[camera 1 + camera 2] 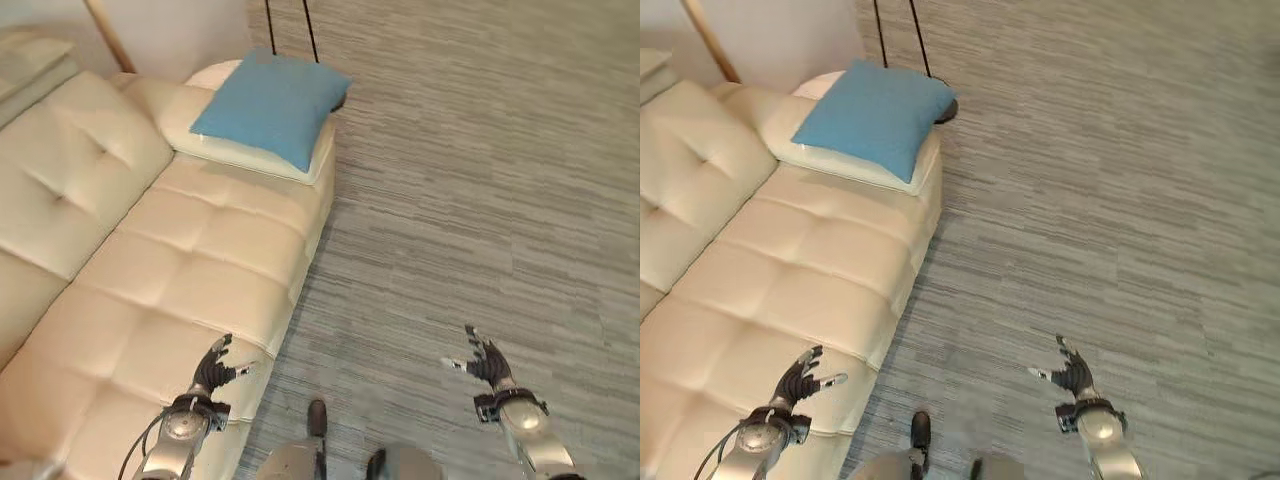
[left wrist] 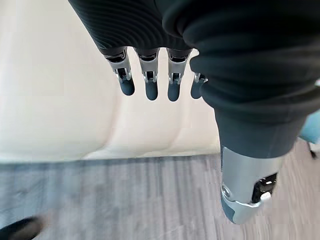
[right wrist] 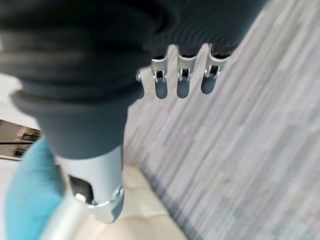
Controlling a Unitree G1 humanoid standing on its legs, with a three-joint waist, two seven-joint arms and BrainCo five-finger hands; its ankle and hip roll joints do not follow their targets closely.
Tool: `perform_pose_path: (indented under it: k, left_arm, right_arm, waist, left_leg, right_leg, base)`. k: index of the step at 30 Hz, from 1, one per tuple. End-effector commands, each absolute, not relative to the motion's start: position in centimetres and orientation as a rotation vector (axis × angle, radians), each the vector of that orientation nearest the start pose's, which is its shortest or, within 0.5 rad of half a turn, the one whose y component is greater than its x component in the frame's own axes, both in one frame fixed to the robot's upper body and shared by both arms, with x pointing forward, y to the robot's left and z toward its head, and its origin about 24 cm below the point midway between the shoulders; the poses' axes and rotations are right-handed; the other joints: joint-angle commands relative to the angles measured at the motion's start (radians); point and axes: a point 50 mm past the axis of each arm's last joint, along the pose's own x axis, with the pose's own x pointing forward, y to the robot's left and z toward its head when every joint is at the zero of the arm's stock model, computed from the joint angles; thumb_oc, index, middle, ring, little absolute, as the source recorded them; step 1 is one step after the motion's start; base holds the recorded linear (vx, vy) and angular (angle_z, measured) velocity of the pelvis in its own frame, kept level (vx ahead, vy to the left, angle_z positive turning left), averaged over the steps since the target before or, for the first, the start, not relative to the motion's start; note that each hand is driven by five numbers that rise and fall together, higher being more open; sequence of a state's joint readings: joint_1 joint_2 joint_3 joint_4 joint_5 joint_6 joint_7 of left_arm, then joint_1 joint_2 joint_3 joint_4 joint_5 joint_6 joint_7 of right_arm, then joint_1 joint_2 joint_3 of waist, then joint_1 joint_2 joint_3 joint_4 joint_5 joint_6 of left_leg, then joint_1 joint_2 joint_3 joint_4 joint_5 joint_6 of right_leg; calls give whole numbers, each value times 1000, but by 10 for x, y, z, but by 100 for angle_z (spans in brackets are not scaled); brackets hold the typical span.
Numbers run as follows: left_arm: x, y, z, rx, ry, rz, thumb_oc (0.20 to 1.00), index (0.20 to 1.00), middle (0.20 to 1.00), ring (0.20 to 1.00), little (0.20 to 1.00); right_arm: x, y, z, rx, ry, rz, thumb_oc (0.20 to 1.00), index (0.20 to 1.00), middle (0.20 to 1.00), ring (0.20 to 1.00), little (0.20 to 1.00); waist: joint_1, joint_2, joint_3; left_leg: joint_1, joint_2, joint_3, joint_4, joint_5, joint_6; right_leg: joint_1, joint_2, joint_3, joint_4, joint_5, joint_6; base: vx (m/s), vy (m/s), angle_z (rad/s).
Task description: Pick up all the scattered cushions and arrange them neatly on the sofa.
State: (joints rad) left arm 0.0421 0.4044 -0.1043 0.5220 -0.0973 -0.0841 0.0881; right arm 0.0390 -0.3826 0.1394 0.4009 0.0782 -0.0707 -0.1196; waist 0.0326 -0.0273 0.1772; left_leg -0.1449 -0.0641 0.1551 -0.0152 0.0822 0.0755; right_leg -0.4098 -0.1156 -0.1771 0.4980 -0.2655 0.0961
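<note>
Left eye view: blue cushion (image 1: 268, 105) atop sofa (image 1: 180, 270), its arm partly hidden; left hand (image 1: 212, 372) and right hand (image 1: 487, 364) spread, empty.

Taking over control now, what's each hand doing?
Left hand: open, holding nothing, over the sofa seat edge.
Right hand: open, holding nothing, above the floor.

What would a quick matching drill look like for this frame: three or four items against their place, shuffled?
Items:
1. blue square fabric cushion
2. cream tufted leather sofa
3. left hand
4. right hand

Places:
A. over the grey striped carpet, fingers relaxed, holding nothing
B. along the left side of the head views
C. on the sofa's far armrest
D. over the sofa's front seat edge, fingers relaxed, holding nothing

Pairs: 1-C, 2-B, 3-D, 4-A
</note>
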Motion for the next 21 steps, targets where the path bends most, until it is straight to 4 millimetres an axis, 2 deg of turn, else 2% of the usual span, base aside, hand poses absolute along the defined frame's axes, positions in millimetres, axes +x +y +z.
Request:
perform_pose_path:
  k: [1,3,5,6,7,8,9,11,12,14,15,16,17,18,21]
  left_arm:
    - [197,269,-46,395,435,155,1000,1000,1000,1000,1000]
    - [198,270,-45,397,431,161,1000,1000,1000,1000,1000]
    - [201,268,-44,402,422,157,1000,1000,1000,1000,1000]
    - [203,266,-42,400,411,150,1000,1000,1000,1000,1000]
    - [202,265,-43,400,414,145,1000,1000,1000,1000,1000]
    - [201,265,-44,398,416,145,1000,1000,1000,1000,1000]
    - [201,263,-46,393,422,142,1000,1000,1000,1000,1000]
    - [200,263,-47,384,428,144,1000,1000,1000,1000,1000]
    - [196,261,-50,377,438,134,1000,1000,1000,1000,1000]
    - [194,257,-53,354,447,127,1000,1000,1000,1000,1000]
    - [194,257,-54,353,449,125,1000,1000,1000,1000,1000]
    - [194,255,-55,351,452,123,1000,1000,1000,1000,1000]
    - [194,254,-55,344,454,124,1000,1000,1000,1000,1000]
    - [194,252,-57,328,458,128,1000,1000,1000,1000,1000]
    - [193,249,-59,312,461,132,1000,1000,1000,1000,1000]
  right_arm:
    - [229,-243,-26,-371,307,-117,1000,1000,1000,1000,1000]
    - [229,-244,-25,-369,304,-124,1000,1000,1000,1000,1000]
    - [227,-245,-26,-373,309,-130,1000,1000,1000,1000,1000]
    - [225,-247,-25,-375,308,-135,1000,1000,1000,1000,1000]
    - [222,-248,-27,-378,318,-138,1000,1000,1000,1000,1000]
    - [221,-248,-28,-374,321,-135,1000,1000,1000,1000,1000]
    - [221,-249,-28,-378,321,-133,1000,1000,1000,1000,1000]
    - [222,-249,-27,-387,318,-129,1000,1000,1000,1000,1000]
    - [223,-250,-23,-406,303,-117,1000,1000,1000,1000,1000]
    - [224,-254,-19,-412,285,-123,1000,1000,1000,1000,1000]
    - [226,-256,-16,-414,277,-129,1000,1000,1000,1000,1000]
    - [226,-256,-16,-417,283,-129,1000,1000,1000,1000,1000]
    - [226,-258,-17,-421,287,-136,1000,1000,1000,1000,1000]
    - [227,-258,-16,-423,287,-135,1000,1000,1000,1000,1000]
    - [228,-259,-14,-426,283,-136,1000,1000,1000,1000,1000]
  waist:
    - [12,-41,22]
    - [4,-40,23]
    - [-6,-37,22]
    - [-21,-41,20]
    - [-23,-40,9]
    - [-22,-34,-5]
    - [-29,-34,-6]
    - [-30,-25,-13]
    - [-33,-10,-29]
    - [-35,2,-32]
    - [-34,8,-32]
    - [-34,11,-31]
    - [-32,9,-28]
    - [-25,9,-24]
    - [-12,13,-20]
  left_leg:
    - [12,32,-20,127,-192,-41]
    - [65,30,-25,123,-240,-56]
    - [99,30,-39,124,-272,-63]
    - [134,19,-57,128,-293,-68]
    - [163,12,-65,120,-313,-71]
    - [180,21,-70,120,-333,-77]
    - [185,24,-62,136,-335,-86]
    - [191,41,-59,160,-335,-99]
    - [178,90,-45,255,-289,-129]
    - [129,133,-37,412,-207,-153]
    - [106,154,-32,471,-158,-163]
    - [91,170,-17,495,-135,-163]
    - [63,178,-8,532,-132,-156]
    - [26,169,-3,532,-154,-140]
    - [-22,152,8,493,-179,-127]
  right_leg:
    - [61,-1,-60,-310,294,31]
    - [34,2,-95,-401,308,57]
    - [23,-2,-100,-458,337,69]
    - [13,-20,-94,-457,377,64]
    - [33,-27,-100,-470,389,63]
    - [46,-24,-100,-460,388,61]
    - [48,-35,-111,-437,397,44]
    - [53,-33,-118,-415,390,37]
    - [77,-20,-127,-397,365,14]
    - [115,6,-122,-396,331,-17]
    - [133,20,-123,-394,311,-33]
    - [141,25,-126,-392,293,-42]
    - [153,25,-122,-391,275,-50]
    - [168,26,-115,-392,260,-53]
    - [197,31,-96,-393,237,-47]
  base:
    - [419,-23,-29]
    - [454,-64,-12]
    - [464,-151,9]
    - [529,-220,30]
    - [582,-231,50]
    - [426,-192,50]
    - [412,-222,52]
    - [316,-238,31]
    - [382,-323,33]
    - [402,-358,23]
    - [272,-235,-11]
    - [235,-173,-38]
    - [226,-116,-63]
    - [276,-95,-64]
    - [196,-30,-37]
